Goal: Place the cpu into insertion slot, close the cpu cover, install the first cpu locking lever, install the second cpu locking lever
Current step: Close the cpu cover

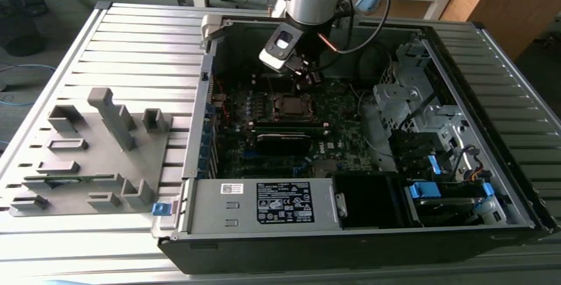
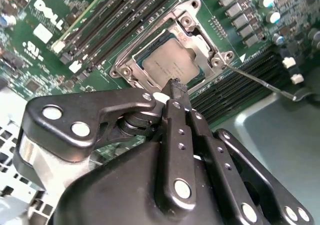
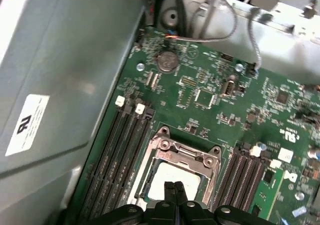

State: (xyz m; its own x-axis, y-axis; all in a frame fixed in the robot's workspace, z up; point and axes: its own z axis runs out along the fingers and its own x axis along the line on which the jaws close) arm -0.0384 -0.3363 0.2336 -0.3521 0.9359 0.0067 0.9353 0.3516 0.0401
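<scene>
The cpu [image 2: 166, 63] lies in the insertion slot [image 1: 290, 105] on the green board, its silvery face showing through the window of the cpu cover [image 2: 204, 56], which lies flat around it. A thin metal locking lever [image 2: 256, 80] sticks out from one socket corner across the memory slots. My gripper [image 2: 176, 86] is shut with nothing between its fingers. Its tips hang just above the cpu's edge. In the first wrist view the gripper [image 3: 174, 189] overlaps the cpu [image 3: 167, 177] inside the cover [image 3: 186, 153]. In the exterior view the gripper [image 1: 309, 80] hovers behind the socket.
Long black memory slots [image 2: 107, 35] flank the socket on both sides. The case wall [image 3: 65, 85] stands close by. A drive cage [image 1: 412, 94] and cables fill the exterior view's right, a power supply [image 1: 263, 203] the front. A grey fixture tray [image 1: 88, 153] lies outside the case.
</scene>
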